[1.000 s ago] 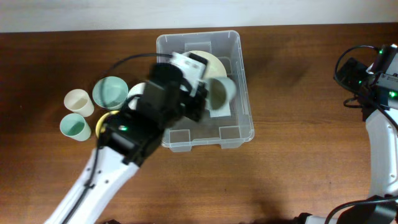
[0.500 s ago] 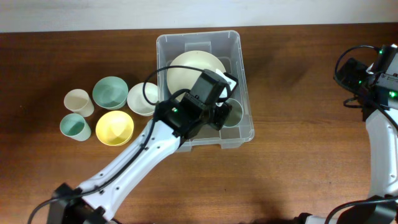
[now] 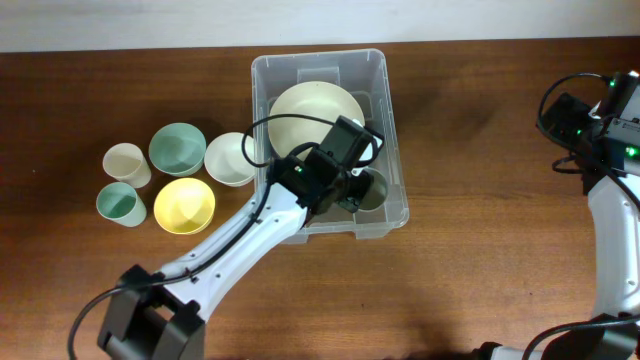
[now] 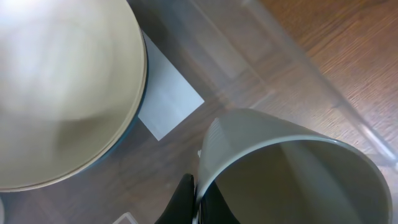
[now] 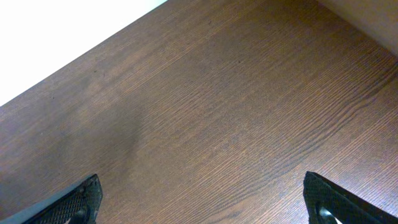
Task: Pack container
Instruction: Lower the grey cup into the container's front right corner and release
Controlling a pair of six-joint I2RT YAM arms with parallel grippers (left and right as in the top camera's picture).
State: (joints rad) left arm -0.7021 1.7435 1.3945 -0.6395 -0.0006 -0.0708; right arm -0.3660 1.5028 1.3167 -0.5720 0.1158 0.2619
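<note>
Noted container point(image 3: 392, 120) mid-table, toward far edge. Inside, at far end, big cream bowl point(image 3: 315, 112); at near right corner, grey-green cup point(image 4: 292, 180) beside white label point(image 4: 168, 106). Clenched on cup rim: left gripper point(image 4: 198, 202). Spread wide over table point(image 5: 205, 112), far right, holding nothing: right gripper point(image 5: 205, 205). Left of container: green bowl point(image 3: 178, 148), white bowl point(image 3: 228, 158), yellow bowl point(image 3: 184, 205), cream cup point(image 3: 122, 160), green cup point(image 3: 118, 203).

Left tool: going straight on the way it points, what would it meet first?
Probably the container's floor near the white label, beside the cream bowl; the left tool is shut on the grey cup's rim, so that cup would touch first. Depth is unclear.
</note>
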